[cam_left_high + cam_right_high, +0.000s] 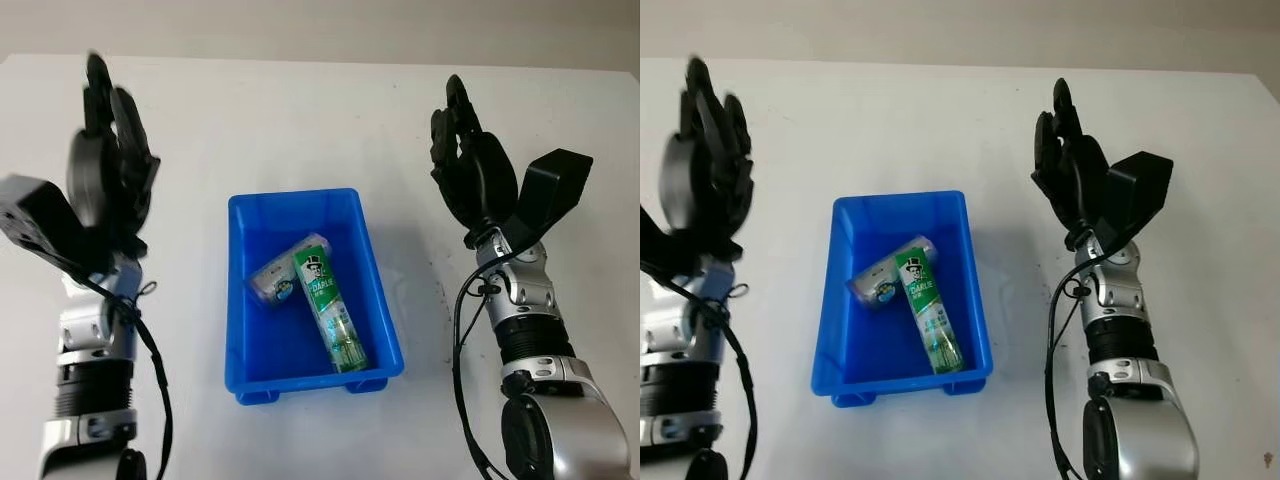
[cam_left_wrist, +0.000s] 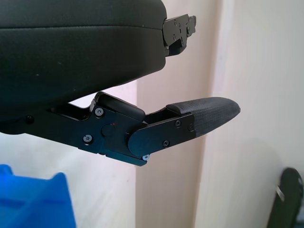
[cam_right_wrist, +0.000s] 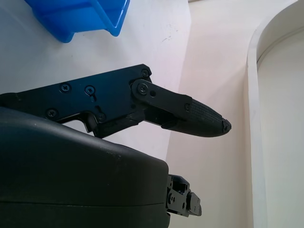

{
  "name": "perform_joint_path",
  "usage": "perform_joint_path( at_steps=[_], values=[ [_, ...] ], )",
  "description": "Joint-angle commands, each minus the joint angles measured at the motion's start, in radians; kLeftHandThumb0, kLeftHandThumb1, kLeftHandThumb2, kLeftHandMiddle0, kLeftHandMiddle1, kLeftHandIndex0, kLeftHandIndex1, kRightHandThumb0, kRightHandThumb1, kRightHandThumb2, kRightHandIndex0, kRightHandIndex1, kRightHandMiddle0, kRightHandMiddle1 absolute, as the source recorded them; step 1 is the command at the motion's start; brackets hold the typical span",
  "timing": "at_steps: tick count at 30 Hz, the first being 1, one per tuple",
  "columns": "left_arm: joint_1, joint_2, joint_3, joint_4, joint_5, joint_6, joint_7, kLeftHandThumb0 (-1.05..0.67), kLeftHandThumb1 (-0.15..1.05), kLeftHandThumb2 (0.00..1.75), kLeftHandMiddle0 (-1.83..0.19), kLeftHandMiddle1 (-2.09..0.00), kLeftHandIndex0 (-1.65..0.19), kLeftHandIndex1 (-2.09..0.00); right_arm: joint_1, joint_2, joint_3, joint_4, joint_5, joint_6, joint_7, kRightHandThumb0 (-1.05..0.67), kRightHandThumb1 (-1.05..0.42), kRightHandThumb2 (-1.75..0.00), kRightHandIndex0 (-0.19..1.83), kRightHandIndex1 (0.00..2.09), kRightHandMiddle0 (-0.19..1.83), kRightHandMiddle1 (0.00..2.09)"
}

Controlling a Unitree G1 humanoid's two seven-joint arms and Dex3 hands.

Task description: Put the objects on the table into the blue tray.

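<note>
Both hands, left hand [image 1: 110,150] and right hand [image 1: 470,165], hang released beside the blue tray [image 1: 240,300], where your toothpaste tube [image 1: 330,310] and small bottle [image 1: 275,280] already lie, so the task looks finished.

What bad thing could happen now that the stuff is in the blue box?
Not much. The green toothpaste box leans over the silver packet inside the blue tray, so it might slide if bumped. The open left hand and open right hand are raised beside the tray; lowering carelessly, either could knock it.
</note>
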Motion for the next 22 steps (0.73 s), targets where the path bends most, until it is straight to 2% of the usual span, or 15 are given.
perform_joint_path(
  at_steps=[1, 11, 22],
  values=[
    [-0.013, 0.001, 0.009, 0.037, -0.001, -0.010, -0.016, -0.79, 1.05, 0.73, 0.19, 0.00, 0.19, 0.00, 0.011, -0.014, 0.001, -0.033, -0.007, 0.014, -0.013, -0.77, -1.05, -0.74, -0.19, 0.00, -0.19, 0.00],
    [-0.072, 0.029, 0.033, 0.216, -0.013, -0.007, -0.098, -0.83, 1.05, 0.70, 0.19, 0.00, 0.19, 0.00, 0.002, -0.013, 0.000, -0.025, -0.008, 0.026, -0.032, -0.77, -1.05, -0.76, -0.19, 0.00, -0.19, 0.00],
    [-0.086, 0.044, 0.025, 0.209, 0.004, 0.007, -0.120, -0.81, 1.05, 0.70, 0.19, 0.00, 0.19, 0.00, -0.007, -0.012, 0.001, -0.025, -0.005, 0.028, -0.030, -0.74, -1.05, -0.76, -0.19, 0.00, -0.19, 0.00]
  ],
)
